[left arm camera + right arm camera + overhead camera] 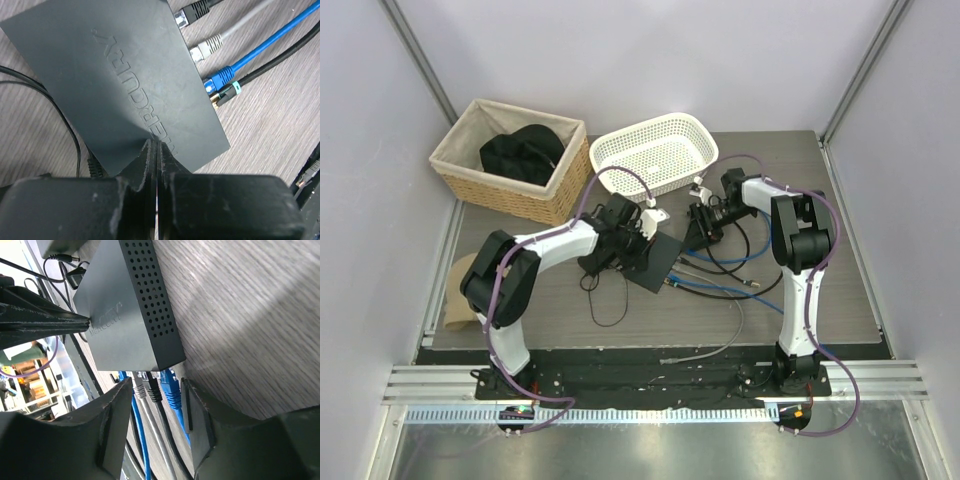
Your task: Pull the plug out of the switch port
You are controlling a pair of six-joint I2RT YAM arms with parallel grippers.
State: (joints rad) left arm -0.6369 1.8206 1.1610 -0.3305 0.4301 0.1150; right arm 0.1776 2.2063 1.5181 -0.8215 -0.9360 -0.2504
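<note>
Left hand (154, 149): fingers together, holding nothing, tips pressed on top of the switch (120, 75). Right hand (156, 390): fingers apart, straddling a grey plug (138, 390), black plug (151, 387) and blue plug (171, 386) just ahead of it.

Risk: closing may catch several plugs. A latched plug may also drag the switch across the desk (240, 315), out from under the left tips.

The left wrist view shows a fourth, braided cable (270, 67). Only the right wrist view shows the straddle.
</note>
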